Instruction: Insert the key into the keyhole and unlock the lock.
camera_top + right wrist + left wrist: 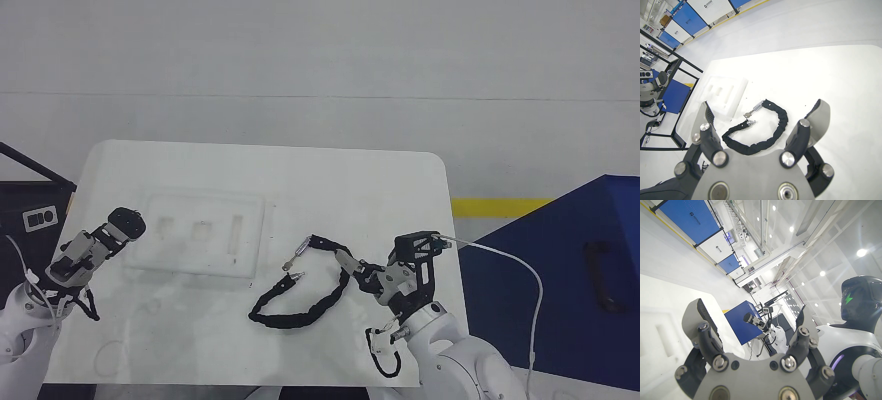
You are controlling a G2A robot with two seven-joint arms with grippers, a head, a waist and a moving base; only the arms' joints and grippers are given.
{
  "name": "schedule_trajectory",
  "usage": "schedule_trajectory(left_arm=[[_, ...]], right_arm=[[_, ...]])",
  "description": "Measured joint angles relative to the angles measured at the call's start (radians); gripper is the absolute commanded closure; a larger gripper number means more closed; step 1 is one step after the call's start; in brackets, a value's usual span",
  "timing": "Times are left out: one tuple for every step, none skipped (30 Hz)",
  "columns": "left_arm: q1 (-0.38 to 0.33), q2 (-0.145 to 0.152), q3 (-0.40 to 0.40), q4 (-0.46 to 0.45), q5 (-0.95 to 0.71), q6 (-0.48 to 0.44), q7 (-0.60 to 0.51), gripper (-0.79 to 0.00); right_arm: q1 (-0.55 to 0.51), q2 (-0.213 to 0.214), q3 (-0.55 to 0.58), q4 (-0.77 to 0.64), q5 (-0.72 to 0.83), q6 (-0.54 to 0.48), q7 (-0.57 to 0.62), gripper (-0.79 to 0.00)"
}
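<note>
On white table [400, 190], near foam tray [180, 262]: chain lock [782, 117], black fabric sleeve, curved, ends apart; key [747, 114] at silver cylinder tip. Left gripper [751, 311] jaws apart, empty; right gripper [762, 104] likewise, near lock.

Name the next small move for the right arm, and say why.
Probably ease the right gripper back from the chain lock: it is open and empty, the key sits at the silver lock body, and the pin end lies apart from it, so the lock looks already open.
</note>
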Motion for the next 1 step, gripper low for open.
schedule_trajectory(left_arm=[[0.0, 0.0, 0.0, 0.0, 0.0, 0.0, 0.0, -0.784]], right_arm=[[0.0, 0.0, 0.0, 0.0, 0.0, 0.0, 0.0, -0.785]])
